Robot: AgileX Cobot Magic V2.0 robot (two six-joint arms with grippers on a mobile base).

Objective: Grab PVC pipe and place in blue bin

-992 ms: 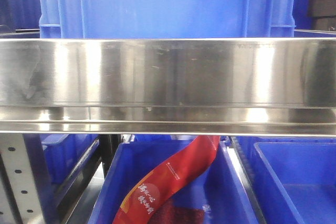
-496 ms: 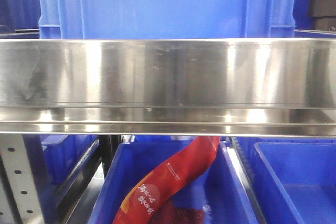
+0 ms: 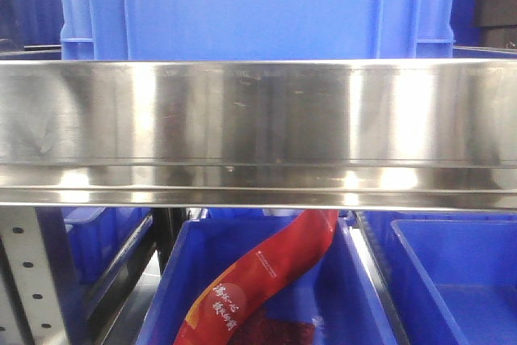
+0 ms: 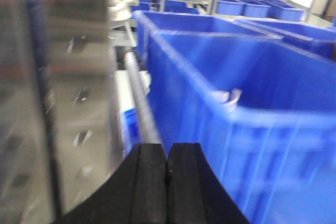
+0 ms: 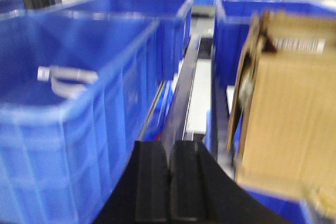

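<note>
Steel shelf rail (image 3: 258, 131), PVC pipe (image 5: 65, 80) w/in blue bin (image 5: 68, 129)

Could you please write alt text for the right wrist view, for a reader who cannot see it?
The shut right gripper hangs empty beside a blue bin holding a grey PVC pipe fitting. A cardboard box stands on the right.
</note>
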